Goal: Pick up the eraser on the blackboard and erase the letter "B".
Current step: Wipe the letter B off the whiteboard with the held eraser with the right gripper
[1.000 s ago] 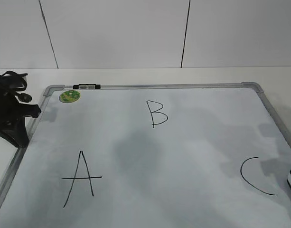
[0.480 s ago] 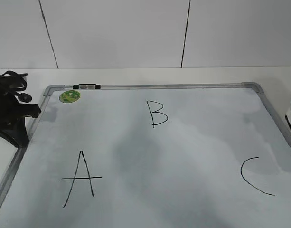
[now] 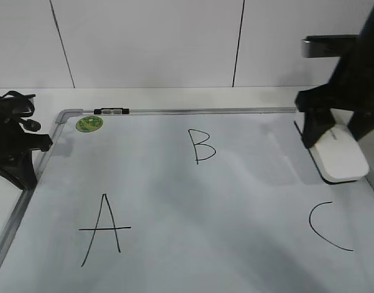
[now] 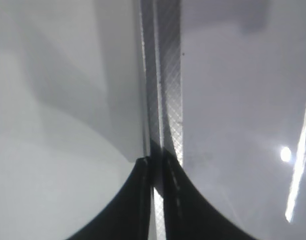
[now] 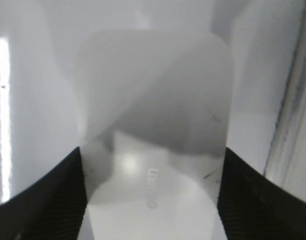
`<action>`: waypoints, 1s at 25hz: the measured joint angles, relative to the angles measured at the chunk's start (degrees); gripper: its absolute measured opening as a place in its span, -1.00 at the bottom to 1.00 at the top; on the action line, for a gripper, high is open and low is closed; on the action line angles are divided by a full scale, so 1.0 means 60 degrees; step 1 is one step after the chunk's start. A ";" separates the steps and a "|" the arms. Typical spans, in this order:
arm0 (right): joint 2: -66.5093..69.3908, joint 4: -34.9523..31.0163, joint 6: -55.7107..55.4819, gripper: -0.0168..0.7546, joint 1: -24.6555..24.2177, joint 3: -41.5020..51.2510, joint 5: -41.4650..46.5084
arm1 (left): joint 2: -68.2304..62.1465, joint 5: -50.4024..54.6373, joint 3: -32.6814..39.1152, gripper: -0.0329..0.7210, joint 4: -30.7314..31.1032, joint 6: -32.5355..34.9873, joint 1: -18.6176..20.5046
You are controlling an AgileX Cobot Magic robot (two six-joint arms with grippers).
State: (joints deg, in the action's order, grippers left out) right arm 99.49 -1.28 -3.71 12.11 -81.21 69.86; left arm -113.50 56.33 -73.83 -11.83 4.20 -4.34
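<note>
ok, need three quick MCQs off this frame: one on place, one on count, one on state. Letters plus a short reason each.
1. Where on the blackboard is the eraser?
A. near its right edge, above the "C"
B. over the "A"
C. on the green sticker

2. How many handwritten letters are on the board?
A. two
B. three
C. four

3. What state is the letter "B" in?
A. fully wiped
B. half smeared
C. intact

Answers:
1 A, the white block sits by the right frame, above the "C".
2 B, only "A", "B" and "C" show.
3 C, its strokes are whole and the right gripper is far right of it.
</note>
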 joint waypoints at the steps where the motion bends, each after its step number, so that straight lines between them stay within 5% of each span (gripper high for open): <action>1: 0.0338 -0.0018 0.0000 0.52 0.0209 -0.0383 0.0000 | 0.0000 0.0000 0.0000 -0.86 0.0000 0.0000 0.0000; 13: 0.4058 -0.0023 0.0000 0.52 0.1806 -0.4904 0.0022 | 0.0000 0.0049 -0.0018 -0.86 0.0000 0.0016 0.0000; 25: 0.5699 -0.0167 0.0184 0.51 0.2168 -0.5941 0.0022 | 0.0000 0.0091 -0.0018 -0.86 0.0000 0.0016 0.0000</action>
State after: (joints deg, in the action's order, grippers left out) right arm 133.68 -2.29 -2.60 25.12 -116.86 69.99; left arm -113.50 56.87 -73.94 -11.83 4.29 -4.34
